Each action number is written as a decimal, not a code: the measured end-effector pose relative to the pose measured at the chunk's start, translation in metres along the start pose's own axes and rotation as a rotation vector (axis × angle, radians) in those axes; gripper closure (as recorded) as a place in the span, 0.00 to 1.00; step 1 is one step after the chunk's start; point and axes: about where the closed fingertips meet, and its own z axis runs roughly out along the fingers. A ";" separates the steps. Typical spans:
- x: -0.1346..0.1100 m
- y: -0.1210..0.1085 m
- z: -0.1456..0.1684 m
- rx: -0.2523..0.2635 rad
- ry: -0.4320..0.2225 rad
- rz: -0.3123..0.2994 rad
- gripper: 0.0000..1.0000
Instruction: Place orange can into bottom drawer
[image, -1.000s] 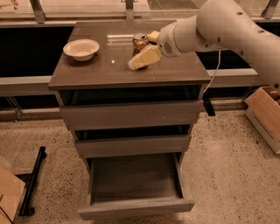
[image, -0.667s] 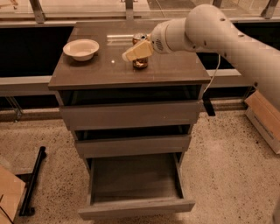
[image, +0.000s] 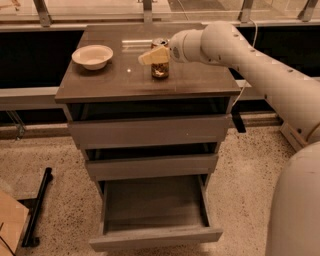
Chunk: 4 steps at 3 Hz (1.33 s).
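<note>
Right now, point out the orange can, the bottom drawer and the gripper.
orange can (image: 160, 71): camera view, on its speckled lower body.
bottom drawer (image: 155, 239): camera view, on the front panel, pulled open.
gripper (image: 154, 55): camera view, on its pale end, in front of the can's upper half.

— Where's the gripper?
— Above the cabinet top, right against the upper part of the orange can, which stands upright.
— And the bowl?
— Well apart from the gripper, off to its left in the picture.
— The bottom drawer?
— Far below the gripper, pulled out towards the camera
</note>
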 end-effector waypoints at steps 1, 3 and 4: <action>0.013 -0.006 0.016 0.000 -0.001 0.043 0.18; 0.020 0.003 0.014 -0.025 0.000 0.084 0.65; 0.008 0.017 -0.018 -0.053 -0.011 0.048 0.88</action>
